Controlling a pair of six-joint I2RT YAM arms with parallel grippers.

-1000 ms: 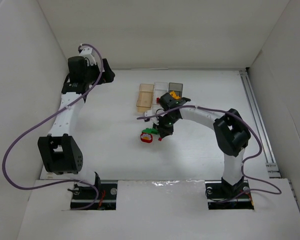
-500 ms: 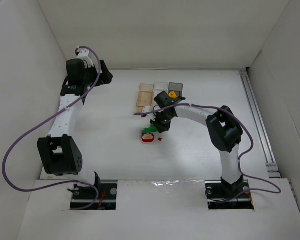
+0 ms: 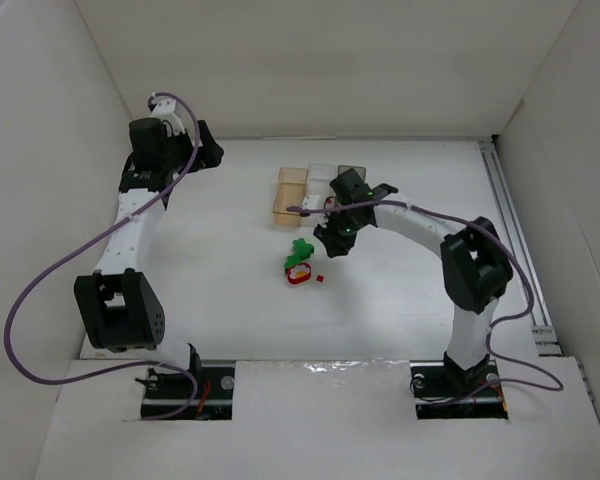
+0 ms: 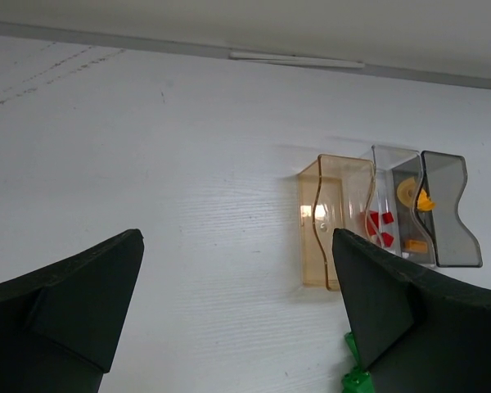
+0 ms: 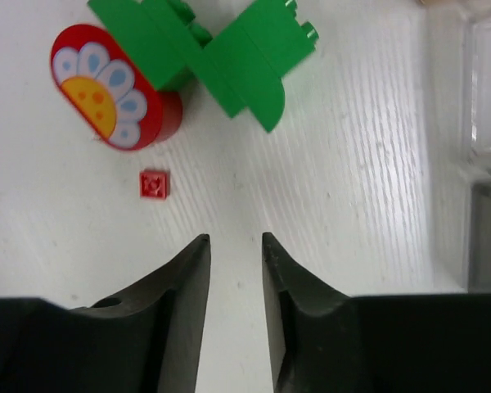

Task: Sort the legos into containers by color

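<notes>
Three containers stand in a row: amber (image 3: 290, 195), clear (image 3: 321, 176) and dark grey (image 3: 352, 172). In the left wrist view the amber one (image 4: 331, 221) looks empty, the clear one (image 4: 385, 205) holds red legos (image 4: 380, 221), and the dark grey one (image 4: 448, 217) holds orange pieces (image 4: 421, 201). On the table lie green legos (image 3: 300, 248) (image 5: 221, 57), a red piece with a flower print (image 3: 298, 275) (image 5: 114, 90) and a tiny red brick (image 3: 320, 277) (image 5: 154, 184). My right gripper (image 3: 328, 243) (image 5: 233, 239) hovers right of them, jaws narrowly apart and empty. My left gripper (image 3: 210, 150) (image 4: 237, 237) is wide open, far left.
White walls enclose the table on three sides. A metal rail (image 3: 520, 250) runs along the right edge. A purple cable (image 3: 40, 280) loops off the left arm. The container edges (image 5: 483, 82) show at the right of the right wrist view.
My right gripper has drawn back from over the legos toward the containers. The green legos have turned but still lie against the red flower piece. The left arm has barely moved.
</notes>
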